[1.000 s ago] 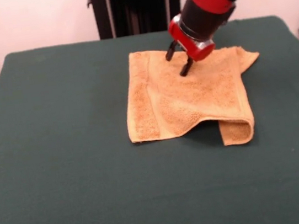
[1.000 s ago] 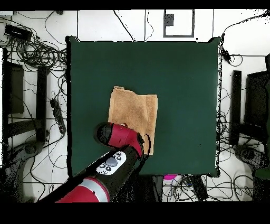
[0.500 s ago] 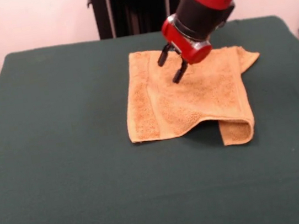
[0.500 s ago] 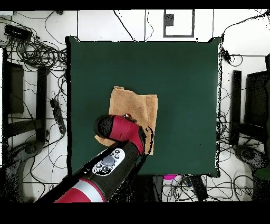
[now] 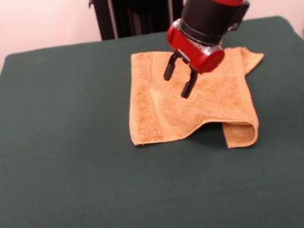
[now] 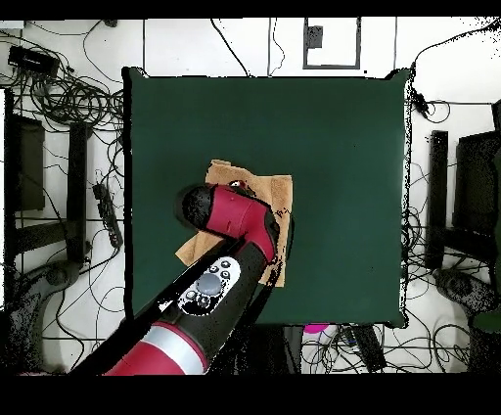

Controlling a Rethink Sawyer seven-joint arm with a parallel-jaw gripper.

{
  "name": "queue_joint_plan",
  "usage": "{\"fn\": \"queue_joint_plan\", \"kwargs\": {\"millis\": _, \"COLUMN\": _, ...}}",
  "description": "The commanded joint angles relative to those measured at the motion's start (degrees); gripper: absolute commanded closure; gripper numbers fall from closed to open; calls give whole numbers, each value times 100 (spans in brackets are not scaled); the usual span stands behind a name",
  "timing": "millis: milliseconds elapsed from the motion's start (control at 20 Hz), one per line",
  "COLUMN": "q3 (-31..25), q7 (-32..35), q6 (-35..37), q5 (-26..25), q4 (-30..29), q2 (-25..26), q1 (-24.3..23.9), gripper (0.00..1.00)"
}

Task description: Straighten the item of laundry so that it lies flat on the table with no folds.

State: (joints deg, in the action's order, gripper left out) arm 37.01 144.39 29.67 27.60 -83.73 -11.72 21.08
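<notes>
My gripper [image 5: 180, 81] hangs just above the middle of the towel [image 5: 163, 109] with its two fingers spread apart, and it grasps nothing. The towel lies on the green table [image 5: 64, 172], nearer to the far edge than to the near one. One corner of the towel, toward the near right, is folded under and another points toward the far right corner of the table.

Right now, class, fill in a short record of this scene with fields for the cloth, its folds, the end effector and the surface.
cloth: orange-tan towel, lying on the table's far half in the front view
folds: not flat; near right corner curled under, far right corner sticks out in a point
end effector: open, two dark fingers pointing down over the towel's middle, holding nothing
surface: dark green table
task state: straightening not yet done
</notes>
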Motion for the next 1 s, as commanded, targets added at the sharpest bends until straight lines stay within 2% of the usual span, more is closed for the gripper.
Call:
{"fn": "queue_joint_plan", "kwargs": {"millis": 50, "q3": -256, "q7": 1626, "q6": 1040, "q5": 376, "q4": 980, "q2": 312, "q1": -154, "gripper": 0}}
{"fn": "queue_joint_plan", "kwargs": {"millis": 650, "q3": -99, "q7": 1974, "q6": 1936, "q5": 267, "q4": 1480, "q2": 1138, "q1": -214, "gripper": 0}}
{"fn": "queue_joint_plan", "kwargs": {"millis": 1000, "q3": -291, "q7": 2003, "q6": 1692, "q5": 451, "q4": 1504, "q2": 1589, "q1": -265, "gripper": 0}}
